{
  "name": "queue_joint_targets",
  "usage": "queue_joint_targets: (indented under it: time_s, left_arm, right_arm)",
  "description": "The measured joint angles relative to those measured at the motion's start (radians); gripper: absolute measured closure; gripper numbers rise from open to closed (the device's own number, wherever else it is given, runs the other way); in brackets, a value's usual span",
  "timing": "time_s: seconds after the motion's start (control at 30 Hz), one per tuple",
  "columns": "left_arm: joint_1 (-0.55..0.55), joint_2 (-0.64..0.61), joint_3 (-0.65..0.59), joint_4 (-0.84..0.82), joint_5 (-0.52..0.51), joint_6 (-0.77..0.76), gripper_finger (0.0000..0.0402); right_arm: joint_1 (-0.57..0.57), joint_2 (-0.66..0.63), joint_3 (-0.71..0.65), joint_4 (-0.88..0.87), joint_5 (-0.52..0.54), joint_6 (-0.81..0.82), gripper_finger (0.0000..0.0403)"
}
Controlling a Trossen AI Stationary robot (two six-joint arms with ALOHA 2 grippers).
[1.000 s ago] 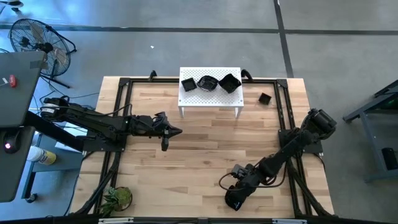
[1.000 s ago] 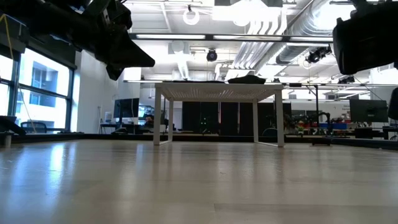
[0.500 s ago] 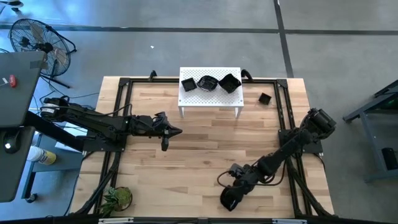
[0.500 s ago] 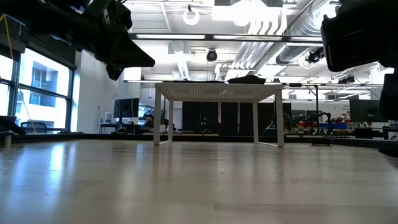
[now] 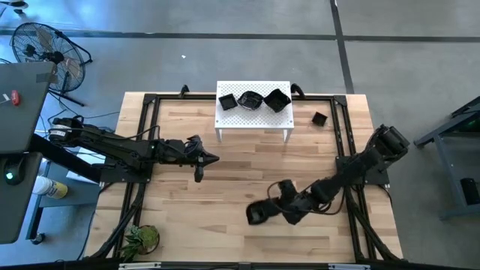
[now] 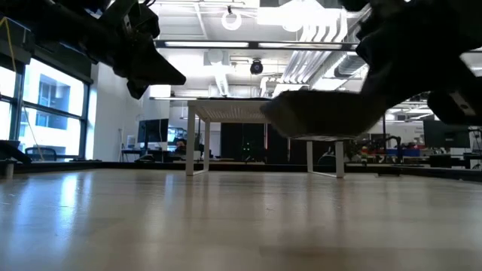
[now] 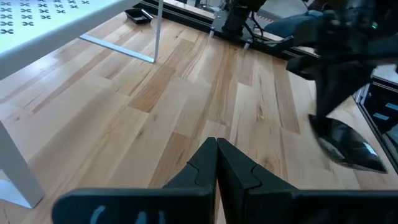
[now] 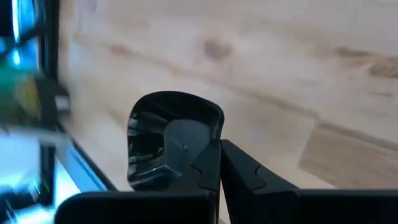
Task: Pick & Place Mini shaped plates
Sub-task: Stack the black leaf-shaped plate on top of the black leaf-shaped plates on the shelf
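Black plate in right gripper

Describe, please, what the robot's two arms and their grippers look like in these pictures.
Both arms are dark, nearly black, built of jointed segments with bulky rounded joints. The left gripper ends in two slim, tapering black fingers with angular, stepped inner edges. The right gripper has matching matte black fingers. Black cables run along the links. No markings are readable.
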Motion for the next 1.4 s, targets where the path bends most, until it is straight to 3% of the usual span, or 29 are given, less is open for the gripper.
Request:
queue_joint_targets:
  time_s: [0.27, 0.5, 0.73, 0.97, 1.1, 1.4]
  left_arm:
    - [0.000, 0.000, 0.000, -0.002, 0.000, 0.000, 0.0401]
    - [0.000, 0.000, 0.000, -0.002, 0.000, 0.000, 0.0401]
    - [0.000, 0.000, 0.000, -0.017, 0.000, 0.000, 0.0401]
    - [0.000, 0.000, 0.000, -0.020, -0.032, 0.000, 0.0401]
    - [0.000, 0.000, 0.000, -0.019, -0.055, 0.000, 0.0401]
    - [0.000, 0.000, 0.000, -0.017, -0.066, -0.007, 0.0401]
  right_arm:
    - [-0.162, 0.052, 0.000, -0.001, 0.054, 0.092, 0.0402]
    - [-0.296, 0.080, 0.000, -0.056, 0.074, -0.030, 0.0401]
    - [-0.344, 0.048, 0.000, -0.085, -0.092, -0.394, 0.0336]
    - [-0.412, -0.044, 0.005, -0.104, -0.231, -0.882, 0.0260]
    - [-0.490, -0.037, 0.010, -0.090, -0.310, -1.090, 0.0253]
    - [-0.581, -0.017, 0.010, -0.045, -0.334, -1.382, 0.0254]
